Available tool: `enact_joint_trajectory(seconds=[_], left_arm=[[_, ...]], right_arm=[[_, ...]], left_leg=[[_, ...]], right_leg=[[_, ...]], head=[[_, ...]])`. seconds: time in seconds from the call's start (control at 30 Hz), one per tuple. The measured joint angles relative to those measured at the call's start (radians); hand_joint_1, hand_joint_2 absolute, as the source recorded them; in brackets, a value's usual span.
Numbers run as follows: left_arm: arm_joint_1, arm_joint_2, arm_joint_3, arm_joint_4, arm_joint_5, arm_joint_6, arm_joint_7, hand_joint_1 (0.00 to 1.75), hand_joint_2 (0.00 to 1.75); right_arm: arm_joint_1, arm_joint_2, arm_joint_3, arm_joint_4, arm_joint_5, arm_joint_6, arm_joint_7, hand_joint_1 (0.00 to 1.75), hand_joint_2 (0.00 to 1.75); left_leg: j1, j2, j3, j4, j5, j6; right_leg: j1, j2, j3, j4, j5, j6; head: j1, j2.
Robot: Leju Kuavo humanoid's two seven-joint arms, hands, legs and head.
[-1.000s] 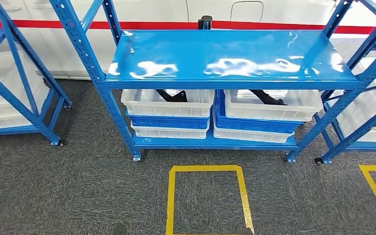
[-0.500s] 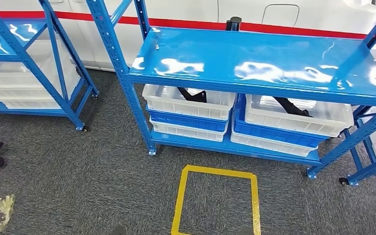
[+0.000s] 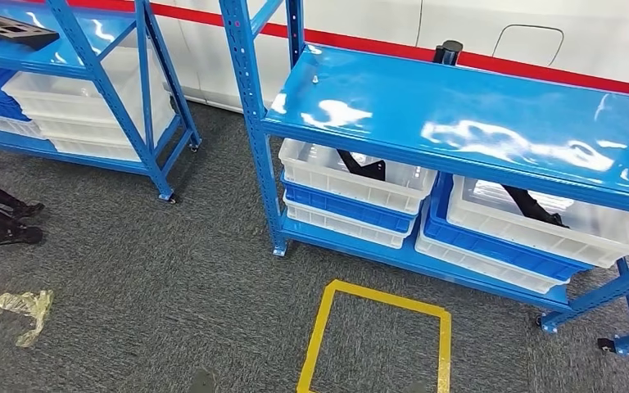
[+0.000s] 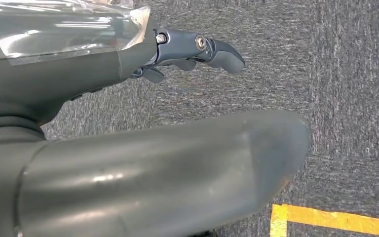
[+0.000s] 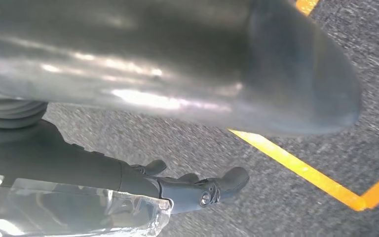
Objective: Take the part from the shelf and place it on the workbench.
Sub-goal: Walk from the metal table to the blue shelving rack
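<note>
In the head view a blue shelf rack [image 3: 459,115] stands ahead, its upper deck bare. On its lower deck are stacked white and blue bins; a black part [image 3: 360,168] sticks out of the left top bin and another black part [image 3: 536,205] out of the right one. A flat black part [image 3: 8,29] lies on the upper deck of a second rack [image 3: 90,65] at far left. My left hand [image 4: 79,84] hangs over grey carpet, thumb and fingers [image 4: 217,49] apart, holding nothing. My right hand [image 5: 79,168] hangs likewise, fingers [image 5: 217,187] spread, empty.
A yellow tape square [image 3: 319,327] marks the carpet in front of the middle rack. A person's dark legs and shoes [image 3: 4,221] are at the left edge, and a crumpled piece of clear plastic [image 3: 20,307] lies nearby. A white wall with a red stripe runs behind the racks.
The whole picture has shifted right: the camera has turned left, bringing in the left rack, the person's legs and the plastic scrap. The things themselves have not moved.
</note>
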Motion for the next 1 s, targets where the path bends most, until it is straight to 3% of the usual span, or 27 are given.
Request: enact_joint_trajectory(seconds=[0.03, 0.07, 0.13, 0.27, 0.33, 0.47, 0.6, 0.63, 0.8, 1.0], left_arm=[[-0.001, 0.0, 0.0, 0.0, -0.001, -0.001, 0.001, 0.0, 0.0], [-0.001, 0.001, 0.0, 0.0, -0.003, -0.002, 0.002, 0.0, 0.0], [-0.002, 0.002, -0.001, 0.0, -0.004, -0.002, 0.004, 0.0, 0.0], [-0.003, 0.003, -0.002, 0.0, -0.004, -0.002, 0.008, 0.0, 0.0], [-0.003, 0.003, -0.002, 0.0, -0.004, -0.002, 0.008, 0.0, 0.0], [-0.003, 0.002, -0.003, 0.0, -0.004, -0.002, 0.008, 0.0, 0.0], [-0.003, 0.002, -0.004, 0.0, -0.004, -0.002, 0.008, 0.0, 0.0], [-0.003, 0.001, -0.004, 0.0, -0.004, -0.002, 0.008, 0.0, 0.0], [-0.003, 0.001, -0.004, 0.0, -0.004, -0.002, 0.008, 0.0, 0.0], [-0.003, 0.002, -0.004, 0.0, -0.004, -0.001, 0.008, 0.0, 0.0]], right_arm=[[-0.001, 0.001, 0.0, 0.0, -0.001, -0.001, 0.0, 0.0, 0.0], [-0.002, 0.002, 0.0, 0.0, -0.001, -0.002, -0.001, 0.0, 0.0], [-0.002, 0.004, 0.0, 0.0, -0.002, -0.004, -0.001, 0.0, 0.0], [-0.003, 0.005, -0.001, 0.0, -0.001, -0.006, -0.001, 0.0, 0.0], [-0.005, 0.005, -0.001, 0.0, 0.0, -0.006, -0.001, 0.0, 0.0], [-0.006, 0.004, -0.001, 0.0, 0.0, -0.007, -0.001, 0.0, 0.0], [-0.006, 0.004, -0.002, 0.0, -0.006, -0.007, -0.003, 0.0, 0.0], [-0.006, 0.004, -0.003, 0.0, -0.011, -0.007, -0.006, 0.0, 0.0], [-0.006, 0.004, -0.011, 0.0, -0.029, -0.007, -0.014, 0.0, 0.0], [-0.006, 0.01, -0.024, 0.0, -0.038, -0.006, -0.019, 0.0, 0.0]], left_leg=[[-0.001, -0.004, -0.002, 0.006, -0.004, -0.007], [-0.003, -0.006, -0.003, 0.011, -0.008, -0.013], [-0.007, -0.008, -0.006, 0.016, -0.013, -0.015], [-0.006, -0.006, -0.004, 0.013, -0.012, 0.025], [-0.006, -0.006, -0.002, 0.011, -0.011, 0.029], [-0.004, -0.006, 0.0, 0.007, -0.009, 0.018], [0.0, -0.006, 0.002, 0.003, -0.01, -0.026], [0.0, -0.006, 0.002, 0.003, -0.01, -0.032], [-0.004, -0.006, 0.001, 0.005, -0.011, -0.033], [-0.011, -0.006, -0.002, 0.014, -0.018, -0.021]], right_leg=[[-0.003, 0.002, 0.025, -0.058, 0.022, 0.004], [-0.005, 0.005, 0.041, -0.094, 0.035, 0.0], [-0.007, 0.008, 0.048, -0.107, 0.039, -0.015], [-0.003, 0.008, 0.05, -0.107, 0.041, -0.023], [0.0, 0.008, 0.05, -0.107, 0.04, -0.026], [0.005, 0.008, 0.05, -0.106, 0.038, -0.033], [0.008, 0.008, 0.05, -0.106, 0.037, -0.038], [0.008, 0.008, 0.05, -0.106, 0.036, -0.038], [0.004, 0.008, 0.051, -0.108, 0.037, -0.038], [-0.004, 0.007, 0.053, -0.109, 0.036, -0.035]], head=[[0.002, 0.0], [0.004, 0.0], [0.006, 0.0], [0.003, 0.0], [0.003, 0.0], [0.003, 0.0], [0.003, 0.0], [0.004, 0.0], [0.004, 0.0], [0.003, 0.0]])
